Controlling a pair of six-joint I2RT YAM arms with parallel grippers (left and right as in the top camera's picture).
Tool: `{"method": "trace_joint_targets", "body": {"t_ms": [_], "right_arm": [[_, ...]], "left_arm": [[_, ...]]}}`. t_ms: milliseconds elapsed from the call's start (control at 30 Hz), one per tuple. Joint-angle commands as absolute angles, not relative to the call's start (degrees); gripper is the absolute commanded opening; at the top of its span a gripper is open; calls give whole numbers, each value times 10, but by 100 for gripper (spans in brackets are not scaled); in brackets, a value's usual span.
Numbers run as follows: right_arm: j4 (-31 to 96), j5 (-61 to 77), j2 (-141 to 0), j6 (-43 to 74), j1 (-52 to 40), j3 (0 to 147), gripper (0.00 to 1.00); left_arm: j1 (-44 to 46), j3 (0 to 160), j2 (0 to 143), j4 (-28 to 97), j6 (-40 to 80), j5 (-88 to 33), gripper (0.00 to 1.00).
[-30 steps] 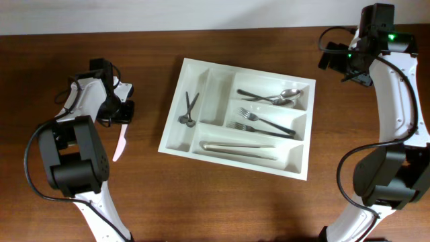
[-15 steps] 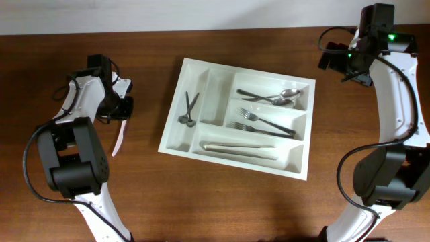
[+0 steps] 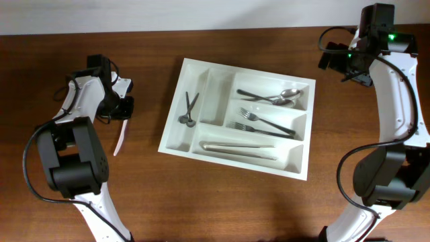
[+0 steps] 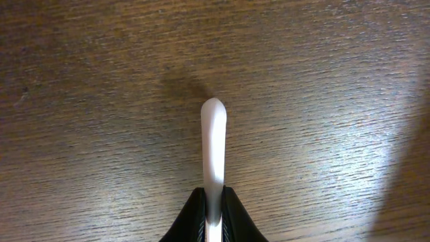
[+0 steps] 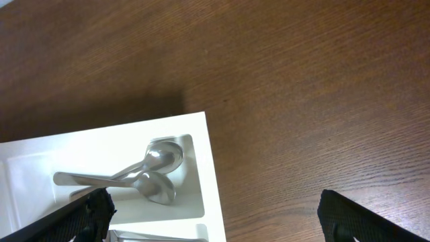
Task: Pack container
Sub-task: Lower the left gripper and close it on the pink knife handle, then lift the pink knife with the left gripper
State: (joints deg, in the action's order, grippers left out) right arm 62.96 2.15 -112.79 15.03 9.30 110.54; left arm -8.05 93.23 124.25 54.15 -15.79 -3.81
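Observation:
The white cutlery tray (image 3: 209, 94) sits mid-table and holds two small crossed spoons, larger spoons (image 3: 277, 97), forks (image 3: 259, 122) and a long pale utensil (image 3: 238, 149). Its corner with the spoons (image 5: 144, 176) shows in the right wrist view (image 5: 208, 175). My left gripper (image 3: 121, 114) is left of the tray, shut on a white plastic utensil (image 3: 119, 140) whose free end points toward the table front. In the left wrist view the jaws (image 4: 213, 214) pinch that utensil (image 4: 213, 144) just above the wood. My right gripper (image 5: 215, 218) is open and empty, high at the far right.
The wooden table (image 3: 222, 202) surrounds the tray. The left arm's base (image 3: 70, 161) stands at the front left and the right arm's base (image 3: 386, 175) at the front right. A pale wall edge runs along the table's back.
My left gripper with the white utensil has shifted slightly back and left; the utensil's free end has swung a little. The right arm has not moved.

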Motion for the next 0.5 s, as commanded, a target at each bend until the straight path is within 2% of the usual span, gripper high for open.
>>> {"method": "trace_joint_targets", "body": {"t_ms": [0, 467], "right_arm": [[630, 14, -1129, 155, 94, 1114, 99], [630, 14, -1129, 155, 94, 1114, 99]], "left_arm": [[-80, 925, 1270, 536, -159, -53, 2], [-81, 925, 1313, 535, -159, -64, 2]]}}
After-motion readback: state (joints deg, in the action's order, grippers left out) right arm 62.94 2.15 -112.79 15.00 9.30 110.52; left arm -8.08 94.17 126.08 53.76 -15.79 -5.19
